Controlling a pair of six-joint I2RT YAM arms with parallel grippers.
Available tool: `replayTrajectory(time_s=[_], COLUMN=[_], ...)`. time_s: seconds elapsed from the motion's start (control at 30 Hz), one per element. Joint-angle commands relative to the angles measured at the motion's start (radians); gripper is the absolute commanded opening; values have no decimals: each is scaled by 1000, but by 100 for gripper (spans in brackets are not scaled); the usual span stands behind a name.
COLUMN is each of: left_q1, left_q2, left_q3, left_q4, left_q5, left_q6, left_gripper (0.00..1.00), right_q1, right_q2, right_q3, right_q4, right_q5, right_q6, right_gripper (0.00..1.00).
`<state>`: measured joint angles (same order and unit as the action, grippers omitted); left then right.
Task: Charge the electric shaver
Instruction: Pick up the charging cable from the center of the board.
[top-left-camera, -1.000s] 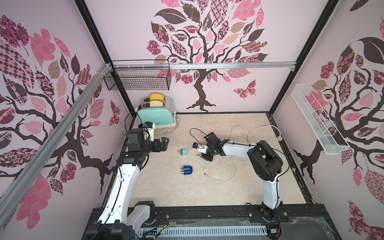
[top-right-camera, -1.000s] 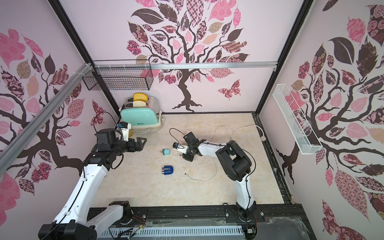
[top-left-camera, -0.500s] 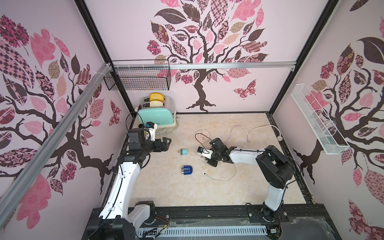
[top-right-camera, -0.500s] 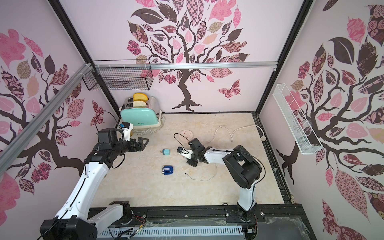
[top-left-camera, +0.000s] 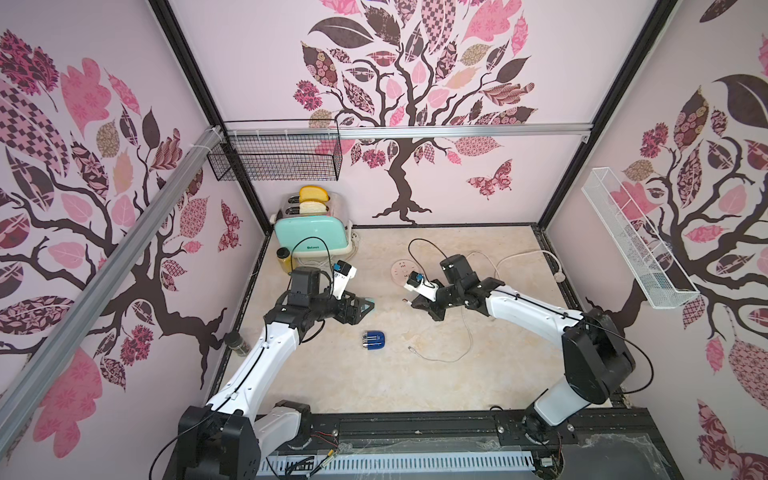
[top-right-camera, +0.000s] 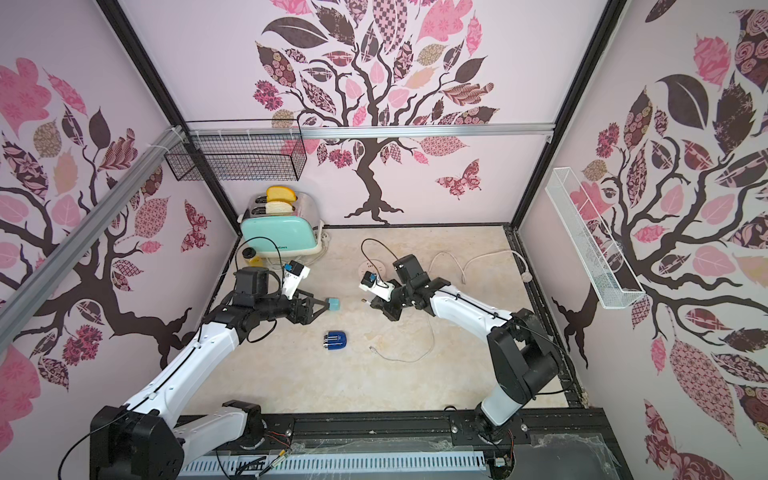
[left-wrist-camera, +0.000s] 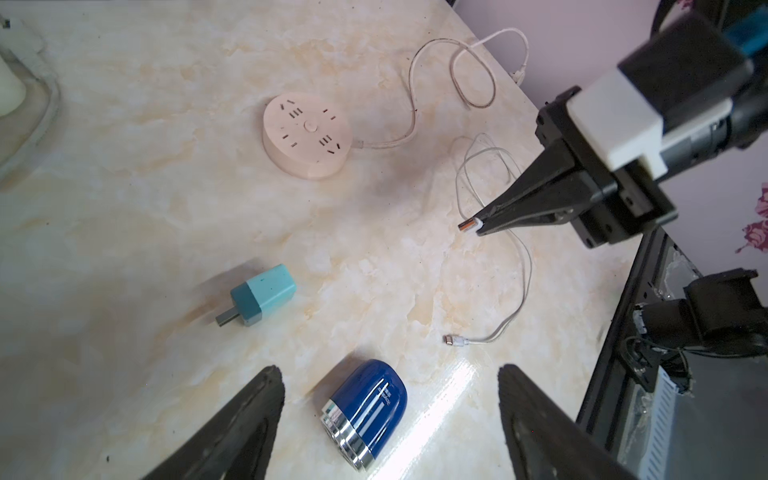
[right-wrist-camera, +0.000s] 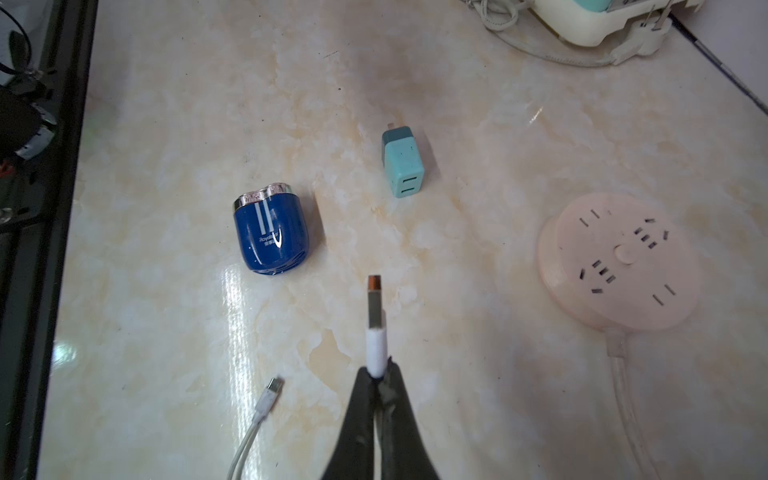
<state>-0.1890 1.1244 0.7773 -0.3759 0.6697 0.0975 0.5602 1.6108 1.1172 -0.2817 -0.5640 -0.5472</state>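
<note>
Right jaws pinch the USB plug (right-wrist-camera: 376, 316) by its white sleeve; left jaws stand spread, empty. Within the last second the right arm (top-left-camera: 528, 309) lifted the plug, and the left arm (top-left-camera: 270, 345) reached the teal adapter (top-right-camera: 333, 304) at mid-frame, so plug and adapter look set to meet. The electric shaver (top-left-camera: 374, 341) lies untouched, lower centre of the desk (top-left-camera: 415, 382). Only the right wrist view shows the adapter's two slots, turned toward the plug; the top views cannot.
</note>
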Motion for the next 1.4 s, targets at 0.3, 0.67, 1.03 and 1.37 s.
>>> replayTrajectory(time_s=[0.3, 0.67, 1.03, 1.37], left_q1=[-116, -188, -160, -216], left_q2=[157, 267, 272, 267], left_q3=[82, 163, 163, 155], left_q4=[118, 81, 250, 318], left_q5=[215, 249, 318, 338], left_q6=[395, 444, -124, -660], left_gripper=[76, 76, 77, 75], right_q1=[-9, -9, 26, 132], right_q2=[102, 1, -373, -408], right_q3=[218, 110, -377, -451], right_q4=[-452, -248, 488, 709], right_q5=[-227, -111, 215, 476], right_q6=[-48, 13, 87, -30], right_gripper=[0, 0, 0, 0])
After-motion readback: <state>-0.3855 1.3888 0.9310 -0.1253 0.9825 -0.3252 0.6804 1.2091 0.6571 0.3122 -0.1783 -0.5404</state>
